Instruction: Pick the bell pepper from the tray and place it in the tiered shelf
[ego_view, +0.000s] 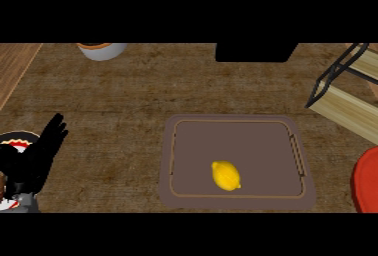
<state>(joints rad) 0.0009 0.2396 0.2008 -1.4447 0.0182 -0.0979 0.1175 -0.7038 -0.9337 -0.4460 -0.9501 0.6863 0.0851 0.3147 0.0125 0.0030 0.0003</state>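
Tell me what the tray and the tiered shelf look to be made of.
Tray: matte brown, possibly plastic or coated wood, with a thin lighter line inside its rim. Tiered shelf: pale boards with visible grain, likely wood, on a thin black frame, probably metal.

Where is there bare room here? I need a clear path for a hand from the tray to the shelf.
Bare counter runs between the tray and the shelf, and across the wide strip above the tray up to the pot. Inside the tray, all but the pepper. Crowded: left edge, by the left hand.
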